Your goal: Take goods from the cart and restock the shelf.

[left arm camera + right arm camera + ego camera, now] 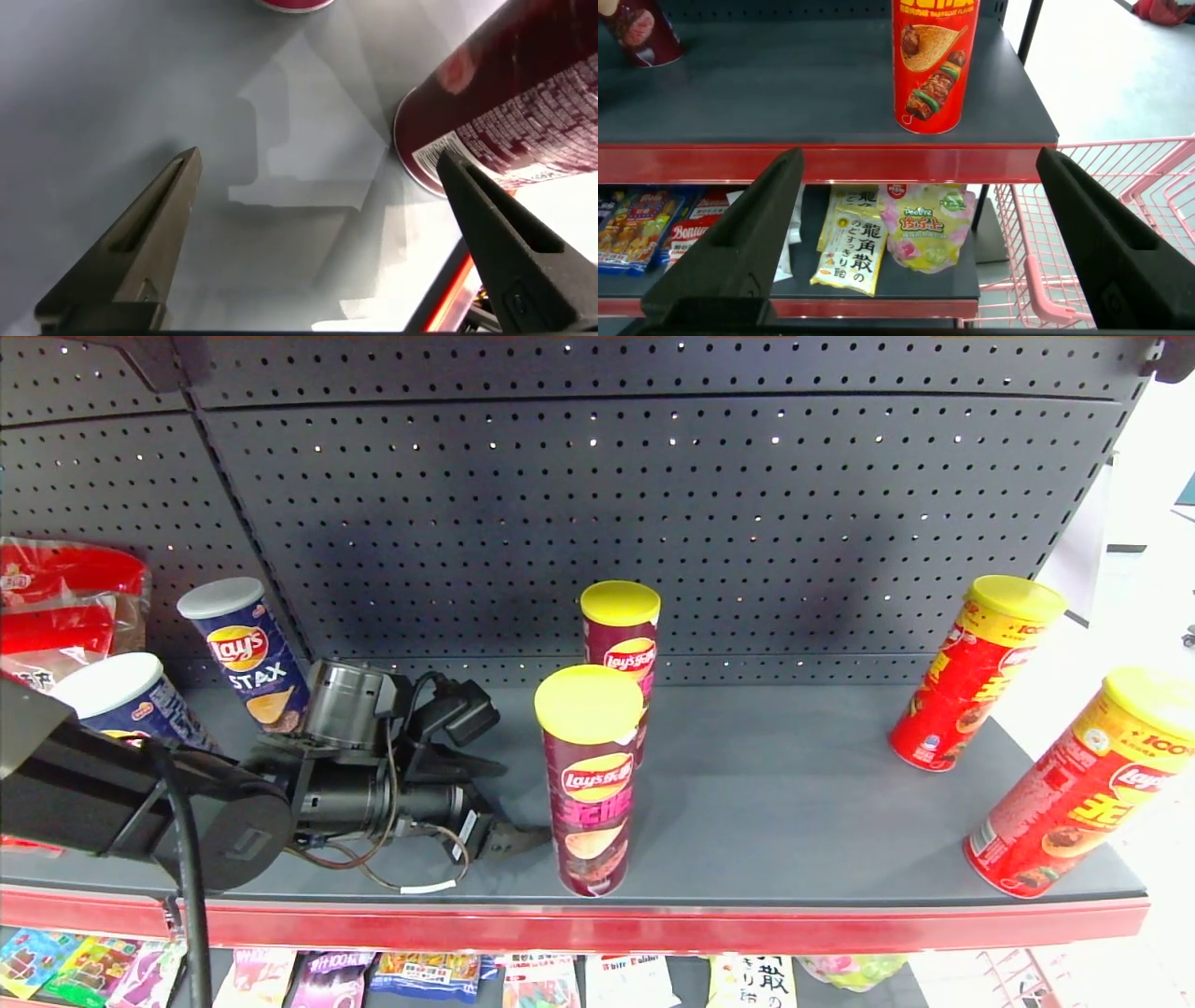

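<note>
Left gripper [504, 803] sits low over the shelf [766, 803], wide open and empty, just beside the front maroon can [590, 784]; right gripper [920, 154] is wide open and empty, facing a red can [934, 65].

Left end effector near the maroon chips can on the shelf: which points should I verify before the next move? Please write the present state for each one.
1. Left end effector open, nothing between its fingers: ok.
2. Front maroon can standing upright on the shelf: ok.
3. Gap between that can and the left end effector, for a clean withdrawal: cannot tell; they look very close.
4. Right end effector open and empty, ready for a pick: ok.
5. Cart within sight of the right wrist view: ok.
6. Goods remaining in the cart: cannot tell; its inside is not seen.
</note>
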Robot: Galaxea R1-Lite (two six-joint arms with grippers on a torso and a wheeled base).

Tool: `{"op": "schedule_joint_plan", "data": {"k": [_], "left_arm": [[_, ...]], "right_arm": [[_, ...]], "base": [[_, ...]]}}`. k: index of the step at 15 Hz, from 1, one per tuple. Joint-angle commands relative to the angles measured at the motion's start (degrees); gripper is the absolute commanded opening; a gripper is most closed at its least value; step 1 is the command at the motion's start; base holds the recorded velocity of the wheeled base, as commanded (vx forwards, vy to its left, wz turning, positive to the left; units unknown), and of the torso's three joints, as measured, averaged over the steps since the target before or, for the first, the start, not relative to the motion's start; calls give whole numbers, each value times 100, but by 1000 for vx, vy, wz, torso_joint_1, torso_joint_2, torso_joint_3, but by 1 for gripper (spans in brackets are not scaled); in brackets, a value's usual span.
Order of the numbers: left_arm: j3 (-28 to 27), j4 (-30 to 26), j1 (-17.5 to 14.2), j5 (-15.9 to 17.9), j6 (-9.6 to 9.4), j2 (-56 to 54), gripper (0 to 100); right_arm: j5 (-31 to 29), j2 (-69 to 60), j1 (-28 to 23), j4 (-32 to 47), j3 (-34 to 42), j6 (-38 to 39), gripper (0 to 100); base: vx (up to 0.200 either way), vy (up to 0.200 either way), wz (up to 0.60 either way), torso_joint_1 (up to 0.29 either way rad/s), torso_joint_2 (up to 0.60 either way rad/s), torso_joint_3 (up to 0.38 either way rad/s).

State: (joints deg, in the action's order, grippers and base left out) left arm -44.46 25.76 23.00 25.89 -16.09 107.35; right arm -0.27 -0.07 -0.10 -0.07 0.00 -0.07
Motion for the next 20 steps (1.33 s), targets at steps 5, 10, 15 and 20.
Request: {"op": "schedule_joint_plan", "data": {"k": [5,10,15,20], "left_arm": [[-98,8,64,-14,-8,111,100],[-54,-1,64,-146,1,23,100],[-28,-1,-68,-172,18,-250,100],[385,-1,-138,-172,18,-592,100]], "right_arm": [[0,7,1,-1,0,-1,100],[0,7,1,-1,0,-1,100],[0,7,1,-1,0,-1,100],[0,7,1,-1,0,-1,100]], "base": [[0,0,0,0,0,0],[0,0,0,0,0,0],[0,0,0,0,0,0],[0,0,0,0,0,0]]}}
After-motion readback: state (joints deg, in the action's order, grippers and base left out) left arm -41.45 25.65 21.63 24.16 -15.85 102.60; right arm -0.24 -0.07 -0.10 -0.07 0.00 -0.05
